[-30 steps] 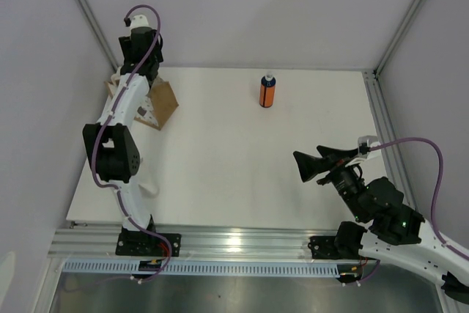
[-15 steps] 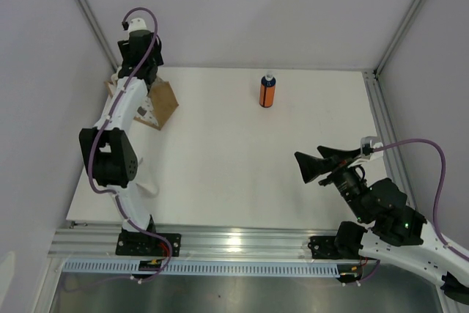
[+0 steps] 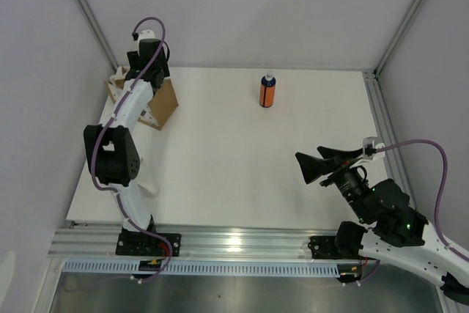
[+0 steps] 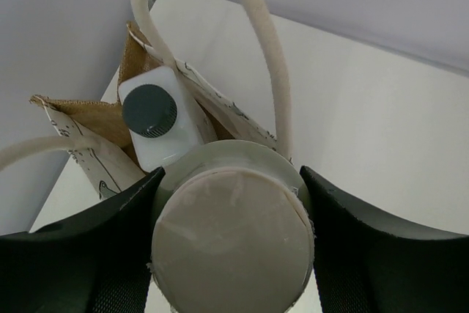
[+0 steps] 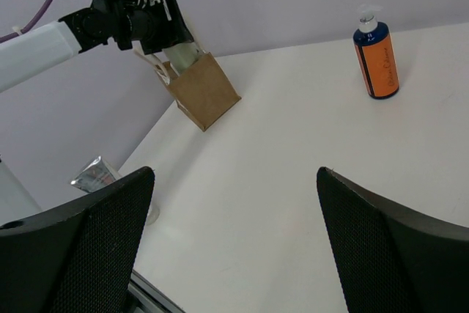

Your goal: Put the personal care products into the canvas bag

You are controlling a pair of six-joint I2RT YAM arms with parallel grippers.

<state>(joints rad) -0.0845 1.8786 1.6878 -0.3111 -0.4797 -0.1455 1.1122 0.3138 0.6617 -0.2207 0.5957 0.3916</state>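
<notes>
The canvas bag (image 3: 163, 102) stands at the table's far left corner; it also shows in the right wrist view (image 5: 205, 93). My left gripper (image 3: 149, 64) is shut on the cream-white cylinder (image 4: 233, 232) and holds it just above the bag's open mouth (image 4: 88, 126), between the cream loop handles (image 4: 271, 56). The white bottle with dark cap (image 4: 157, 119) stands inside the bag. The orange bottle with dark blue cap (image 3: 267, 91) stands upright at the back centre, also in the right wrist view (image 5: 378, 64). My right gripper (image 3: 311, 166) is open and empty, far from both.
A small silvery object (image 5: 95, 174) lies at the table's left edge beside the left arm's base. Grey walls close in the left, back and right sides. An aluminium rail (image 3: 234, 243) runs along the near edge.
My left gripper has shifted a little to the right and nearer with the cylinder, over the bag. The right arm has hardly moved.
</notes>
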